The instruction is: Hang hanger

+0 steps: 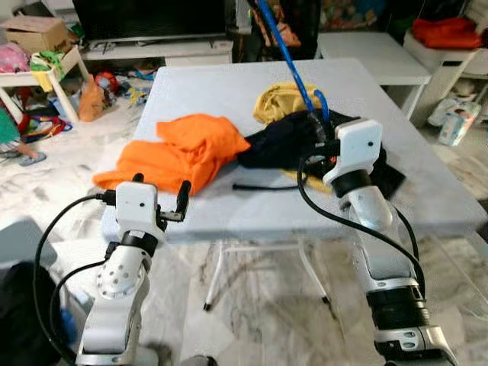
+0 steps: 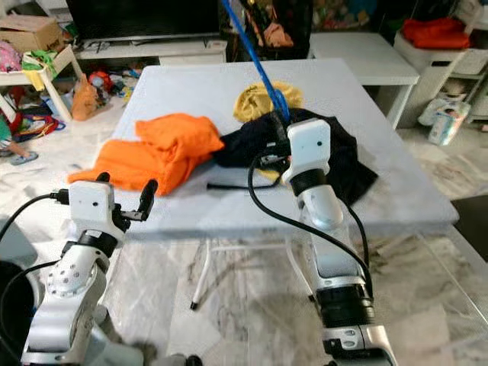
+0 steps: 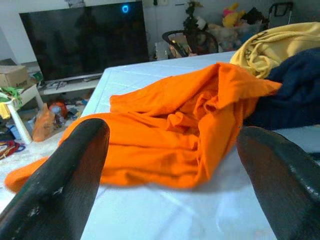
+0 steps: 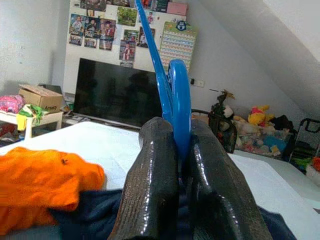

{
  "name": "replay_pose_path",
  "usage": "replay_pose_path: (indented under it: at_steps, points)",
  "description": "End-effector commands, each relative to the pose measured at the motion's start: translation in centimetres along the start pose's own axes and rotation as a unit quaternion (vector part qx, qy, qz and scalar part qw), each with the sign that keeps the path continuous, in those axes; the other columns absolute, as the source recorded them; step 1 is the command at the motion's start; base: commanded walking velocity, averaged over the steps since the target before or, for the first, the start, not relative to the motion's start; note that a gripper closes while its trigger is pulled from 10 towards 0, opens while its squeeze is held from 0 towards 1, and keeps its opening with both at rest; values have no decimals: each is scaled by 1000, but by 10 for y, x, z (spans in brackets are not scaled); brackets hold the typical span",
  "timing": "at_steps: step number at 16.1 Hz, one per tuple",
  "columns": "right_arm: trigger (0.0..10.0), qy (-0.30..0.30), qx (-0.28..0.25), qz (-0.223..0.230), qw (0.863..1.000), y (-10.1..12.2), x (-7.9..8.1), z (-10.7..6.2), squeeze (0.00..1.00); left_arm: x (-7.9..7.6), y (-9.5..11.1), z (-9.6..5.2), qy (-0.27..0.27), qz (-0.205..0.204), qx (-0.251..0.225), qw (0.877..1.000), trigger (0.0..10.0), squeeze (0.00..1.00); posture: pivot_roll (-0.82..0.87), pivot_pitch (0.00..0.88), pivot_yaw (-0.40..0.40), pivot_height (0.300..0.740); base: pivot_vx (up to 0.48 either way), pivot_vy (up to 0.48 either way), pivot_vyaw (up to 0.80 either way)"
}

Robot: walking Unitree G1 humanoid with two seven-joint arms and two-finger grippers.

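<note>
**Blue hanger clamped in right gripper above table**

Left gripper (image 1: pixel 160 200) sits at the near edge of the white folding table (image 1: pixel 427 191), fingers spread apart, nothing between them. Just beyond it lies an orange garment (image 1: pixel 183 152), touching a dark navy garment (image 1: pixel 282 141) to its right. A yellow garment (image 1: pixel 278 99) lies behind. Right gripper (image 4: pixel 175 150) is over the navy garment, fingers pressed together on the blue hanger (image 4: pixel 177 95), which slants upward.
</note>
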State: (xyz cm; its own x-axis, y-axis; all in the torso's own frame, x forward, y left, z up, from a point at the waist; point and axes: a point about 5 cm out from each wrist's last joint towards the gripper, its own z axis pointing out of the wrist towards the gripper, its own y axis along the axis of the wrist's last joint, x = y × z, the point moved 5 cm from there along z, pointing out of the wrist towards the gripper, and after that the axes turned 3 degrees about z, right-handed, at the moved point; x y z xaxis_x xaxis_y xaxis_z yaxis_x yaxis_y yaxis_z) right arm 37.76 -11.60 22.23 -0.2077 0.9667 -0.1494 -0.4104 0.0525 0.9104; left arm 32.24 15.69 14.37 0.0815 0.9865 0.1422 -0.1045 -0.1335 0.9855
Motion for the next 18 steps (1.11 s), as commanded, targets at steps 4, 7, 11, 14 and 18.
replay_pose_path:
  at_steps: [4,7,11,14,18]
  points:
    - [10000,2,2,2,1000,-2,1,1,0,-6,-2,2,-10,0,4,1000,10000,0,-26,0,42,740,-283,0,0]
    - [10000,2,3,1,1000,-3,0,1,0,-10,-3,2,-16,0,5,1000,10000,0,-32,0,43,740,-270,0,0]
    - [10000,1,3,-2,1000,-3,-1,2,0,-15,-4,4,-23,2,6,1000,10000,0,-35,0,47,740,-262,0,0]
    - [10000,-7,6,-9,1000,-4,-4,2,0,-16,-4,5,-26,4,7,1000,10000,0,-38,0,49,740,-250,0,0]
    - [10000,-40,22,-23,999,-9,-18,2,0,-19,-6,5,-30,10,9,999,10000,0,-44,0,50,740,0,0,0]
